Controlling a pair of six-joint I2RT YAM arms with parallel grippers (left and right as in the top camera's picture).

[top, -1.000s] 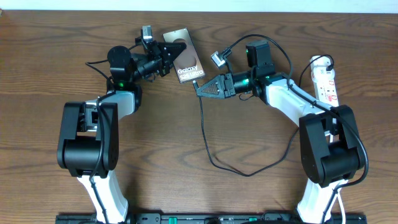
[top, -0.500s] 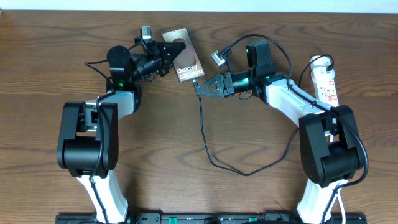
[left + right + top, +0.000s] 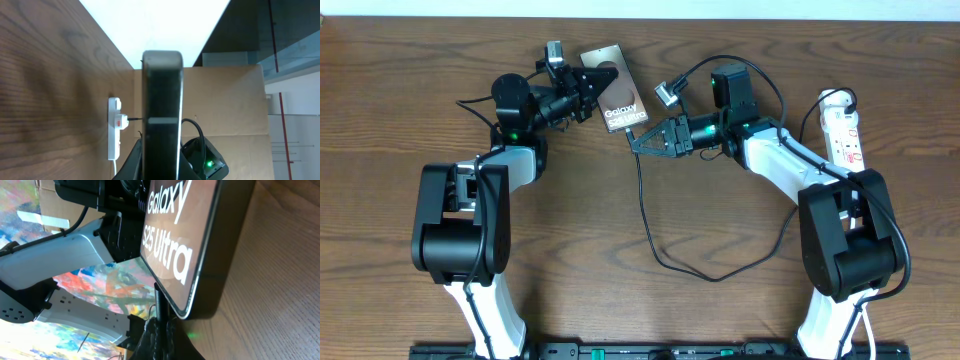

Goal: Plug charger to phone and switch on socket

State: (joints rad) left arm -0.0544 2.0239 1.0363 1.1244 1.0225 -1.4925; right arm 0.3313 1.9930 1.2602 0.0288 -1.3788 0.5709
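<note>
Overhead view: evenly lit and sharp, with soft, short shadows on the wooden table [image 3: 590, 230]. Left wrist view: blown-out white glare at the top; the edge of the phone [image 3: 162, 115], close to the lens, is blurred. Right wrist view: bright, lettering slightly soft, the charger [image 3: 161, 327] tip dark and out of focus.

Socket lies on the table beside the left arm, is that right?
Not quite: the socket lies on the table beside the right arm, not the left, as the overhead view shows.
</note>
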